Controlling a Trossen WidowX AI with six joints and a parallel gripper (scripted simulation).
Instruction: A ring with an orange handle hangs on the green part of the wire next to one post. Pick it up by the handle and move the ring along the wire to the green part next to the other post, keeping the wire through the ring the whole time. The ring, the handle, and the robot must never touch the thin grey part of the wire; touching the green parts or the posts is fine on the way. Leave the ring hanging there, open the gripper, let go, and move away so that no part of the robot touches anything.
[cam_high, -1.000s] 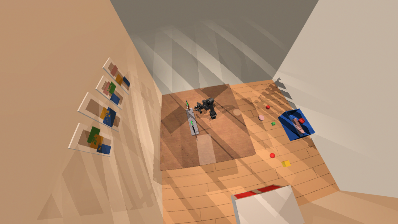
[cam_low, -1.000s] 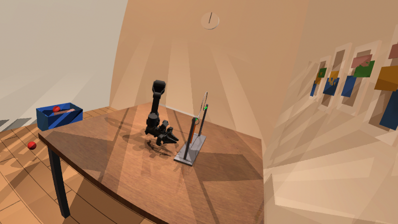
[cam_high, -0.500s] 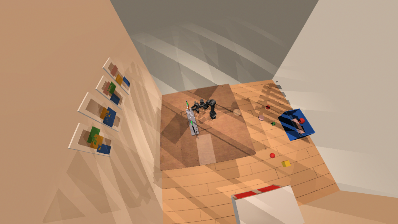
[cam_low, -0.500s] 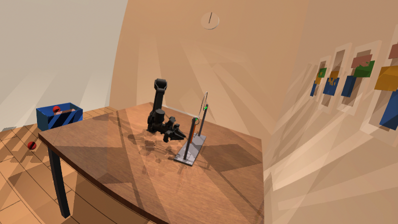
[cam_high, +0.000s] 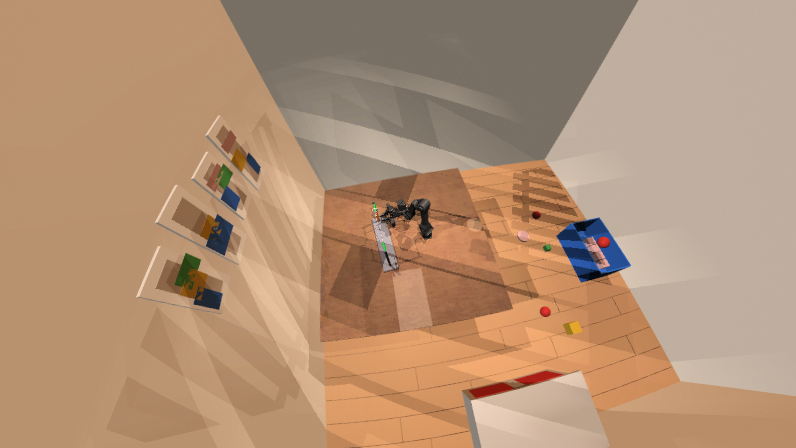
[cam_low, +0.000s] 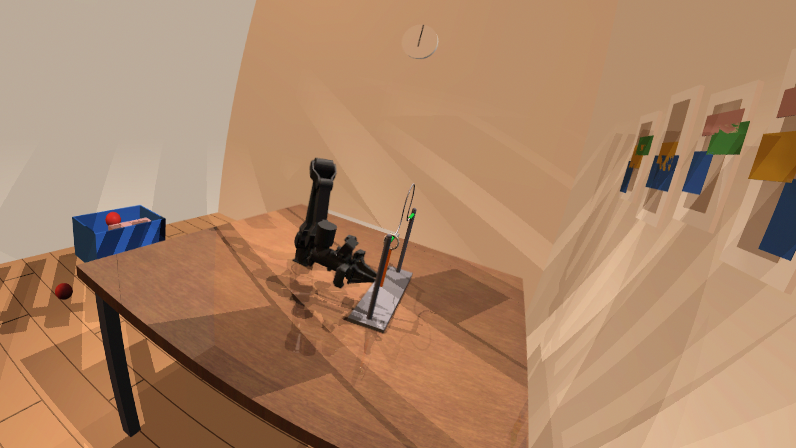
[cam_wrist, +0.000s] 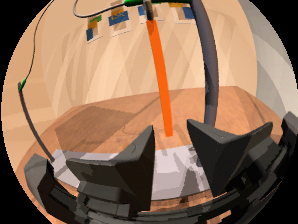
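The orange handle (cam_low: 385, 269) (cam_wrist: 161, 75) hangs down from the ring (cam_wrist: 148, 9) on the green part of the wire (cam_high: 374, 207) (cam_low: 392, 238) beside the near post (cam_low: 379, 278) (cam_wrist: 210, 65). My gripper (cam_high: 381, 219) (cam_low: 377, 277) (cam_wrist: 170, 125) is partly open and empty. It is low, on the arm's side of the handle. In the wrist view the handle's lower end shows between the fingertips, beyond them. The other green part (cam_high: 384, 247) (cam_low: 411, 215) (cam_wrist: 22, 84) is beside the far post (cam_low: 405, 244) (cam_wrist: 32, 125). Exact fingertip clearance cannot be told.
The thin grey wire (cam_low: 400, 222) (cam_wrist: 35, 50) arches between the green parts, above the grey base (cam_low: 389, 294) (cam_wrist: 170, 175). The near post is just right of the handle in the wrist view. A blue bin (cam_high: 573, 253) (cam_low: 83, 239) stands off the table.
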